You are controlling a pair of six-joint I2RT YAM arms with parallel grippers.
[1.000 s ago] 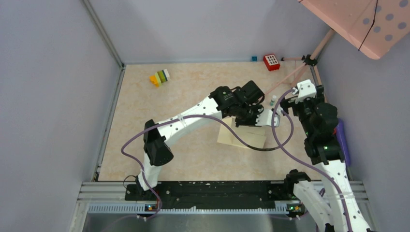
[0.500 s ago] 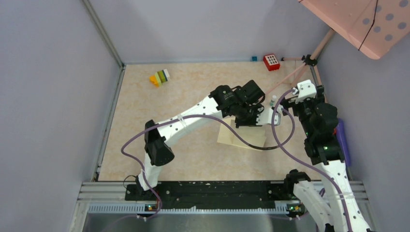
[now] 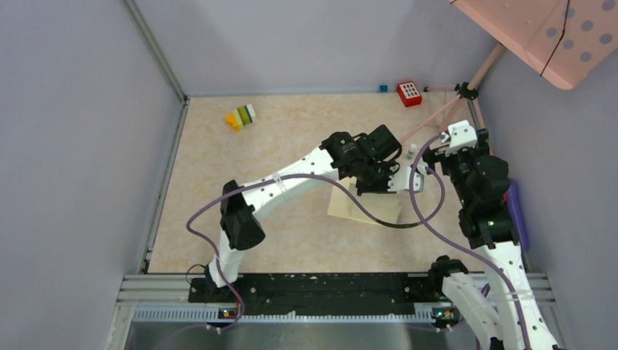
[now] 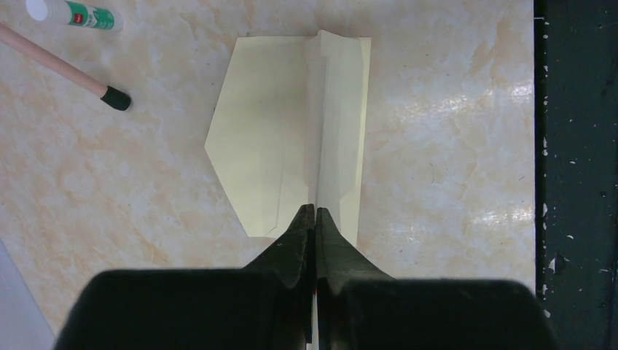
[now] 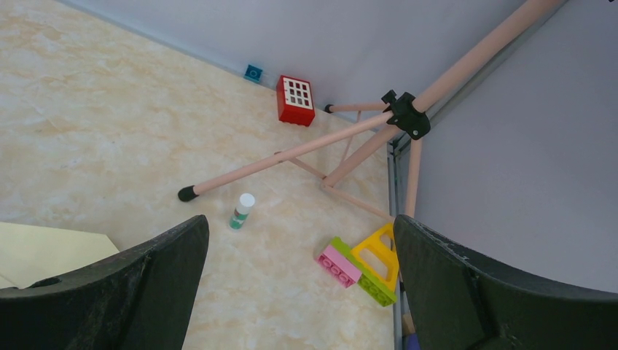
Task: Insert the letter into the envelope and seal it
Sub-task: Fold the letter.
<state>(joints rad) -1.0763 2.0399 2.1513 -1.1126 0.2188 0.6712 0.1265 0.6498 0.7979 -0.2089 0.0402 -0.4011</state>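
Well above one short edge of the envelope [image 4: 284,146], the left gripper [image 4: 315,215] has its two black fingers squeezed fully together, with the tips lined up with a raised crease that runs the length of the paper. Whether any paper is actually caught between the tips can't be made out from the wrist camera; it could just be hovering above it. The envelope itself lies flat on the table [image 4: 452,146], pale cream, with its pointed flap folded out to one side and a narrower strip on the other side of the crease. From above, it sits mid-table, a bit toward the right arm's side, partly under the left arm's wrist.

A bit further out, a glue stick [image 4: 73,13] with a green label stands upright, and next to it a pink tripod leg [image 4: 58,69] ends in a black rubber foot. A black rail [image 4: 576,182] runs along the table edge.

The right gripper [image 5: 299,292] hangs off to the side with its fingers spread wide and nothing between them. A corner of the envelope just peeks in by one finger. Beyond it there's a red block [image 5: 296,100] by the back wall and some toy bricks [image 5: 361,266] in pink, yellow and green near the side wall.
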